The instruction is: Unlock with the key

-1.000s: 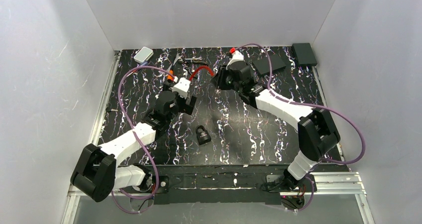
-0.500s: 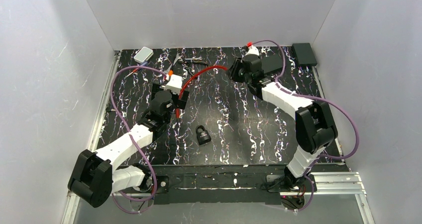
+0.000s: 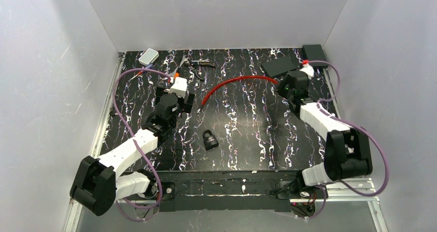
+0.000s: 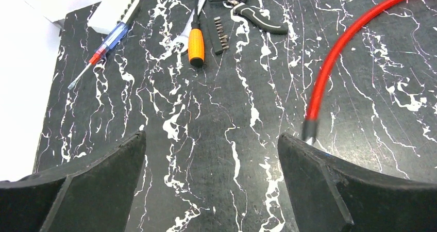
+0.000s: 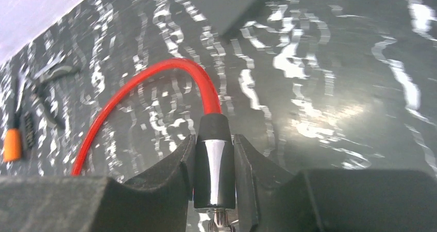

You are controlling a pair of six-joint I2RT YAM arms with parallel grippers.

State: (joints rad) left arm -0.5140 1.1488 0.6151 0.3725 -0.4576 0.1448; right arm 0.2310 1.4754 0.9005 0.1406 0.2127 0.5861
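The padlock [image 3: 208, 139] lay on the desk [image 3: 257, 139], shackle toward 12 o'clock, at 5 o'clock from the left fingers [image 4: 93, 191], which stood wide apart, empty, the nearer pair; the right fingers [image 5: 165, 185], at its 2 o'clock, pinched the black sleeve of the red cable [image 5: 139, 82]

One padlock [image 3: 208, 138], one red cable [image 5: 208, 100], two screwdrivers (orange one [image 4: 196, 46], blue one [image 4: 105, 45]).
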